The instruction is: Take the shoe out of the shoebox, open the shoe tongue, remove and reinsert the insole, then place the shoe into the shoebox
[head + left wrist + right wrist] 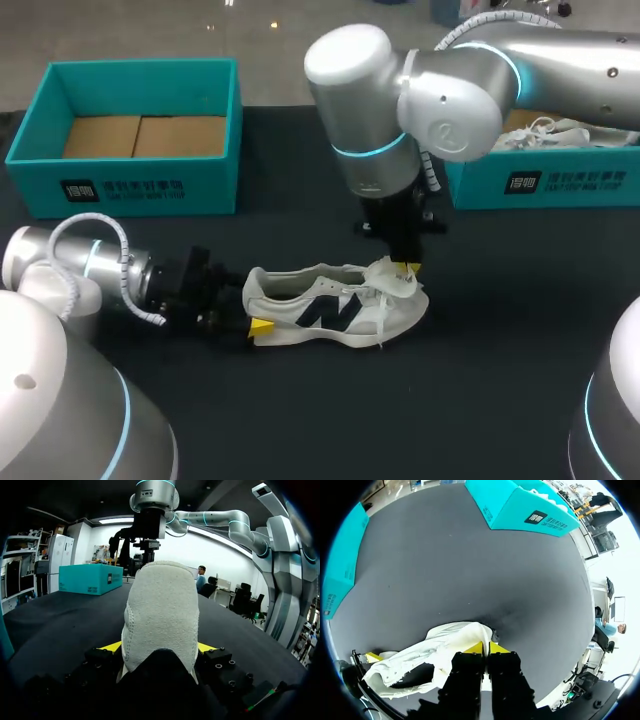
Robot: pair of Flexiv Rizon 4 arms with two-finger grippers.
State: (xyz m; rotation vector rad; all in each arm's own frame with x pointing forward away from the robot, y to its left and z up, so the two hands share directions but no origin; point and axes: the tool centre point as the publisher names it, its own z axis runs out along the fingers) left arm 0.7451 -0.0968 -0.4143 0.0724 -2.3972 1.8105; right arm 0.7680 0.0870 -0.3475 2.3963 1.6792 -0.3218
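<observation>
Black worktop [480, 400] is carrying the empty left shoebox [130, 185] and the right shoebox [560, 185] along its far edge. Between them, nearer, the white shoe [330, 310] with a dark side logo is resting on its sole. The left hand [258, 322] is clamping its heel, probably steadying it, while the right hand [405, 268] is pinching the tongue [470, 630], apparently opening it.

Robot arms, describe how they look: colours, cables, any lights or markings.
Both the left arm and the right arm have smooth, rounded silver shells with glowing cyan rings at the joints. Each ends in a black wrist block whose jaws carry bright yellow tips. A ribbed white cable runs along each arm. A circular logo shows on the right arm's joint cap.
</observation>
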